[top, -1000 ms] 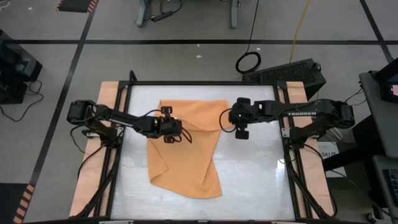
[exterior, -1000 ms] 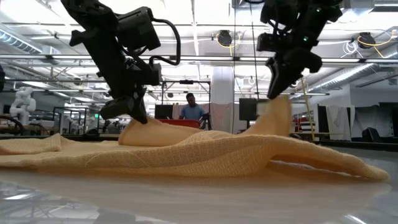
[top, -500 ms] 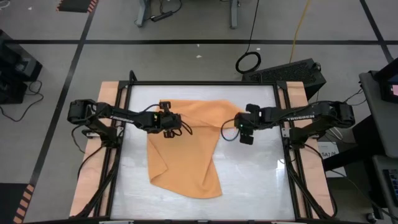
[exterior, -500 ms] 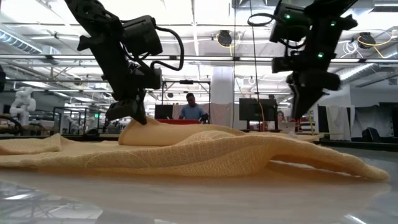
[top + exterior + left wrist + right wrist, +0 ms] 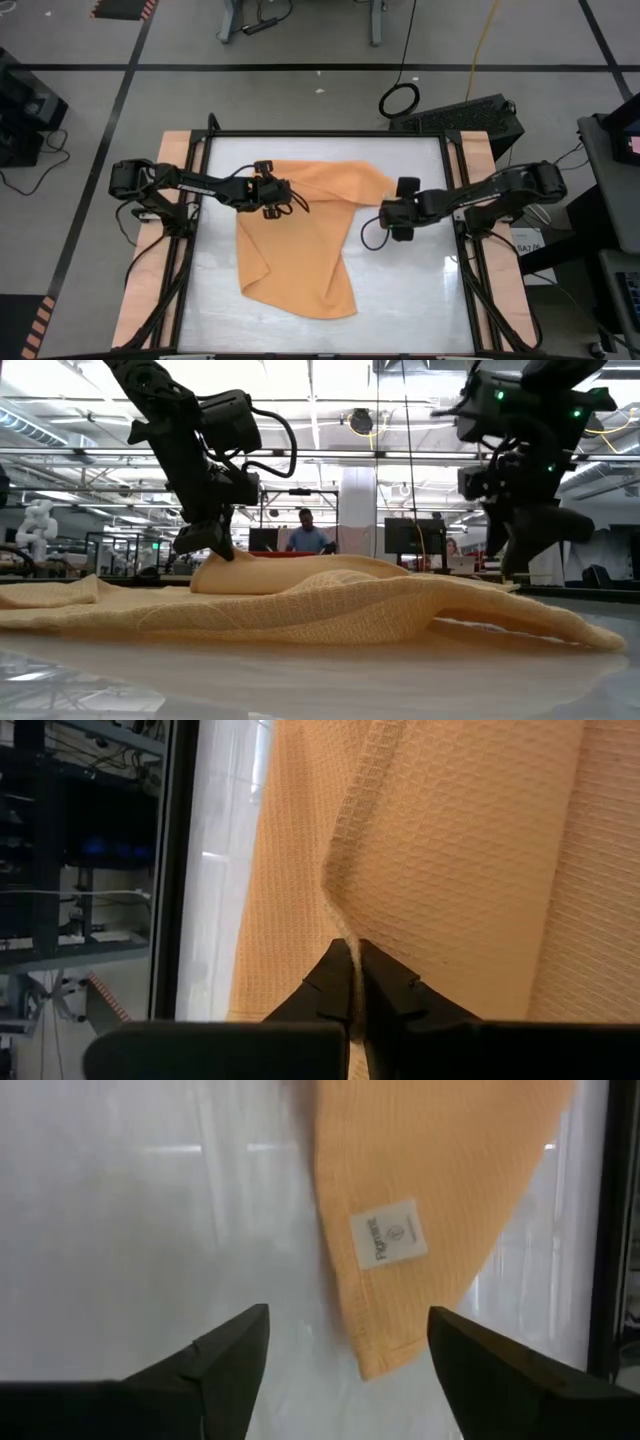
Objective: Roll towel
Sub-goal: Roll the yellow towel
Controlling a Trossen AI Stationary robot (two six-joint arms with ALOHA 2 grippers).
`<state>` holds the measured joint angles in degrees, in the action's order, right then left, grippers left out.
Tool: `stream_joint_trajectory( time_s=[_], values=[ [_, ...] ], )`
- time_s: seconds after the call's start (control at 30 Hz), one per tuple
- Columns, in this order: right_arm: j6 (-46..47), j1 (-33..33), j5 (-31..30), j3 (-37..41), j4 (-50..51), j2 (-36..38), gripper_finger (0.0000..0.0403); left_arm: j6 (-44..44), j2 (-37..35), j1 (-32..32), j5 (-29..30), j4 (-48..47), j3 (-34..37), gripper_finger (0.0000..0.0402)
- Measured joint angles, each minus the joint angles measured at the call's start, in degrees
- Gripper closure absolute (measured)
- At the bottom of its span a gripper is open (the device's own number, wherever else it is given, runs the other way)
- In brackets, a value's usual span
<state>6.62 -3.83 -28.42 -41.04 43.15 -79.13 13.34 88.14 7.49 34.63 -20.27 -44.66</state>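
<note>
The orange-tan towel (image 5: 300, 235) lies spread and rumpled on the white tabletop (image 5: 410, 290). Its far right corner, with a small white tag (image 5: 389, 1235), lies flat. My left gripper (image 5: 268, 194) is over the towel's far left part and shut on a raised ridge of it; it also shows in the low view (image 5: 214, 546). My right gripper (image 5: 396, 215) is open and empty, just off the towel's right edge above the bare table. It also shows in the low view (image 5: 522, 565) and the right wrist view (image 5: 347, 1316). My left gripper pinches a raised fold of the towel (image 5: 346, 942) between its two fingers, in the towel's far left part. The fingers (image 5: 388, 988) come from above, pointing down. The pinched cloth stands up as a small peak (image 5: 222, 560); the rest of the towel lies on the table.
A black frame (image 5: 300, 133) runs around the tabletop, with wooden boards (image 5: 160, 250) along the left and right sides. Bare white table shows right of the towel and along the near edge. In the low view a person (image 5: 306, 536) stands far behind the table.
My right gripper has let go of the towel's far right corner and gone toward the table's right and near edges. The corner, held up before, now lies flat and farther right. My left gripper has kept its hold and gone slightly toward the far edge.
</note>
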Motion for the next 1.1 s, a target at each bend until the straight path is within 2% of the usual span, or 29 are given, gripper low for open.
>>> stream_joint_trajectory(
  time_s=[0.13,0.33,0.43,0.67,0.8,1.0,1.1],
  values=[
    [0.8,-0.1,-0.3,0.0,0.1,-4.9,0.0152,-1.8,0.0,0.0,0.0,0.1,0.0,0.0392],
    [8.8,-0.1,-7.1,0.0,2.1,-12.1,0.0183,-1.2,0.0,0.0,0.0,0.4,0.0,0.0392],
    [12.6,-0.7,-9.9,0.1,4.4,-13.1,0.02,-0.7,0.0,0.0,-0.3,0.4,0.0,0.0392],
    [11.1,-1.2,-10.2,1.7,1.8,-13.0,0.0235,-0.6,0.0,0.0,-0.5,0.5,0.0,0.0392],
    [9.5,-1.2,-10.6,3.2,-1.5,-13.0,0.0282,-0.8,0.0,0.0,-0.5,1.2,0.0,0.0391],
    [9.2,-1.1,-10.2,4.5,-3.5,-13.0,0.0388,-0.5,0.0,0.0,-1.9,1.9,0.0,0.0391],
    [9.0,-1.1,-10.3,4.2,-2.9,-13.0,0.0393,-0.4,0.0,0.0,-1.6,1.9,0.0,0.0391]
  ],
)
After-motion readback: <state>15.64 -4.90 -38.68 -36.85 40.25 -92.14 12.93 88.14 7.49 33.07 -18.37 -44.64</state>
